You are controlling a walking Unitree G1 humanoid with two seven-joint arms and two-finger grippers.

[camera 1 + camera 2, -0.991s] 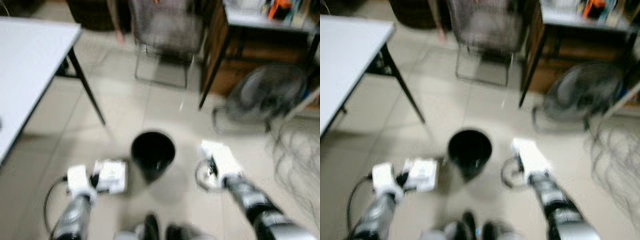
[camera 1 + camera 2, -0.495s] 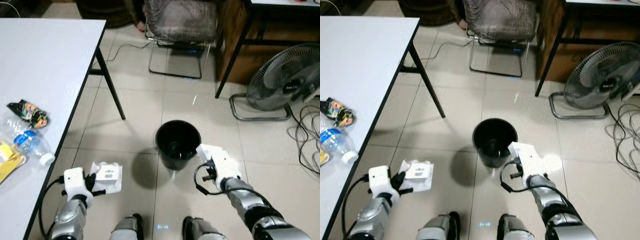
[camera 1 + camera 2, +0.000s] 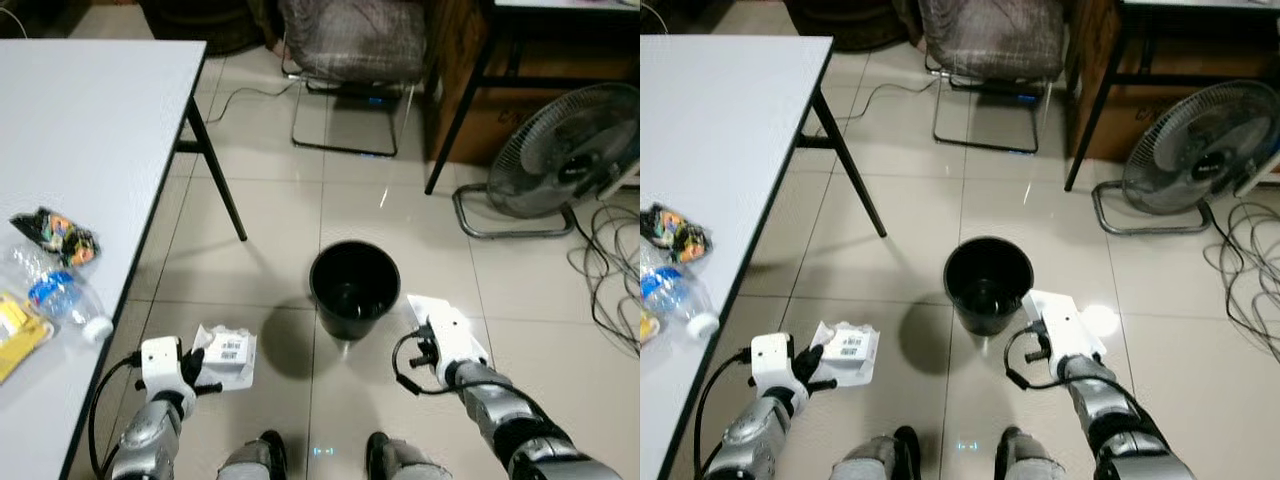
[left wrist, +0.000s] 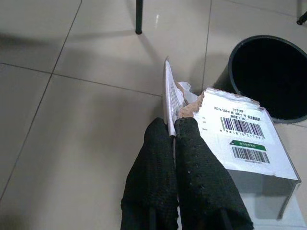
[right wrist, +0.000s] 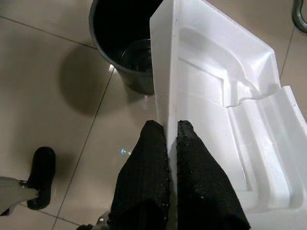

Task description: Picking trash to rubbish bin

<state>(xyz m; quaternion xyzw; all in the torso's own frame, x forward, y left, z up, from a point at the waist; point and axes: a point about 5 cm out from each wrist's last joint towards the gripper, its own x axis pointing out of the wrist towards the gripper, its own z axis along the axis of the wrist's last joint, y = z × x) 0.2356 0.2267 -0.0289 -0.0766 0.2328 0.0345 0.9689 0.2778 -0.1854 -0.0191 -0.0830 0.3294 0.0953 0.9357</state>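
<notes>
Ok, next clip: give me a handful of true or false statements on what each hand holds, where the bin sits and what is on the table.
1. The left hand is shut on a torn white box with barcode labels. True.
2. The right hand is open and holds nothing. False: it is shut on the edge of a white foam tray.
3. The black bin stands on the floor between the two arms, ahead of the robot's feet. True.
4. The torn box already lies inside the bin. False: it is held over the floor to the left of the bin.
5. A plastic bottle with a blue label lies on the white table. True.
</notes>
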